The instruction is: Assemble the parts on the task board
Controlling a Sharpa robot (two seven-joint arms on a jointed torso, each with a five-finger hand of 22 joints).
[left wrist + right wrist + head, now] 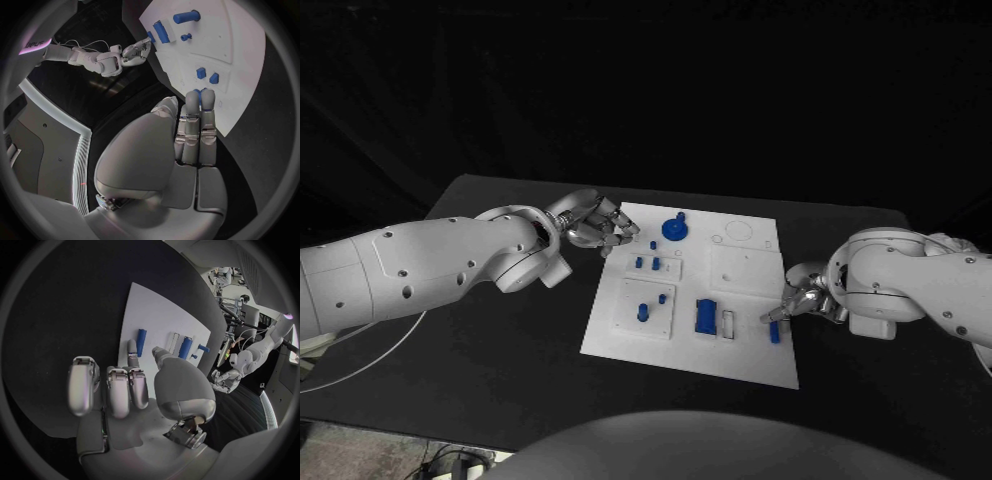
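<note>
The task board (733, 262), a white plate, lies flat in the middle of the black tabletop (488, 350). Blue parts sit on it: a round knobbed part (675, 229) near the far edge, small pegs (648, 262) at the left-centre, a rectangular block (707, 317) near the front, and a short cylinder (775, 331) lying at the board's right edge.

The left hand (593, 222) is at the board's far-left corner, above or touching its edge. Its fingers (199, 120) lie together and extended, fingertips over the board edge, holding nothing.

The right hand (800, 300) is at the board's right edge, just beside the short cylinder. Its fingers (119, 390) are curled loosely; contact with the cylinder appears absent, though the view is not clear enough to confirm.
</note>
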